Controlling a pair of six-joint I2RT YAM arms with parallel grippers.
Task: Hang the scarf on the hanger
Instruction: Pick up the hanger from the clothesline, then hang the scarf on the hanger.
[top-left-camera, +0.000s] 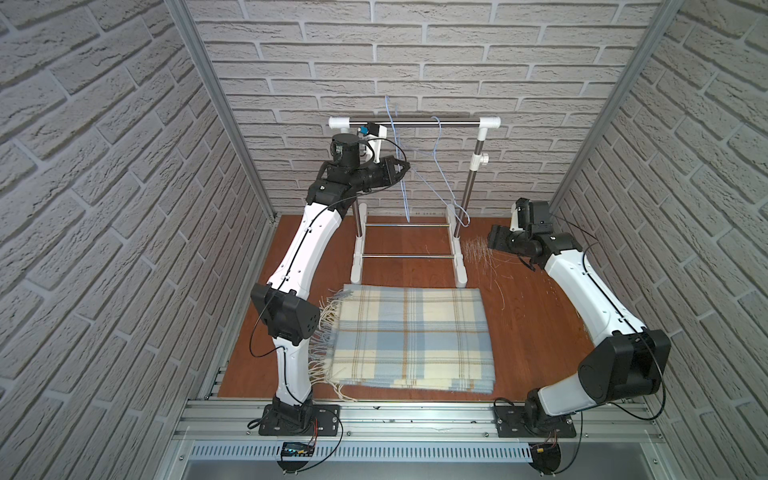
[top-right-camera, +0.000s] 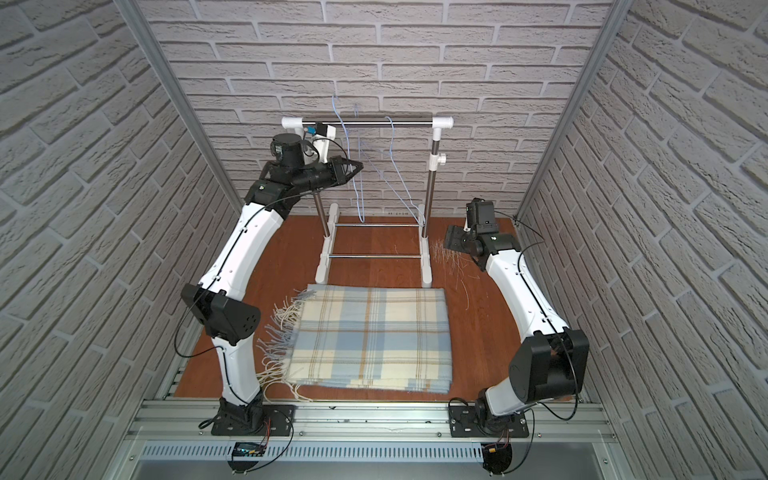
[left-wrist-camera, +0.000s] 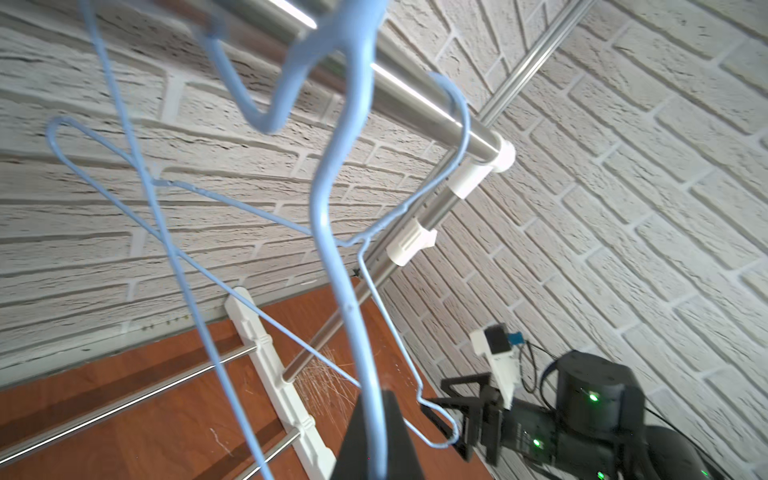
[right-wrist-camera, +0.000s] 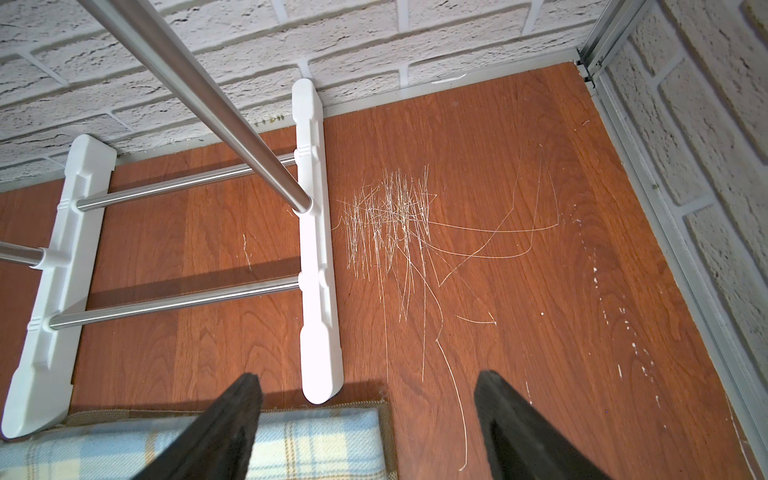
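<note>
The scarf (top-left-camera: 411, 336) (top-right-camera: 370, 336), a folded blue and cream plaid with fringe on its left edge, lies flat on the table in front of the rack. A light blue wire hanger (top-left-camera: 402, 195) (top-right-camera: 358, 199) (left-wrist-camera: 332, 249) crosses the rack's rail, and its top rises above the rail. My left gripper (top-left-camera: 405, 166) (top-right-camera: 360, 166) (left-wrist-camera: 376, 399) is raised and shut on this hanger's wire. My right gripper (top-left-camera: 496, 241) (right-wrist-camera: 368, 380) is open and empty, low at the back right. The scarf's far right corner (right-wrist-camera: 316, 444) shows between its fingers.
The white and steel clothes rack (top-left-camera: 415, 122) (left-wrist-camera: 415, 95) (right-wrist-camera: 318, 249) stands at the back against the brick wall. A second blue hanger (top-left-camera: 451, 195) (left-wrist-camera: 461, 124) hooks over its rail further right. Brick walls close both sides. The table (right-wrist-camera: 498, 208) is scratched near the rack's right foot.
</note>
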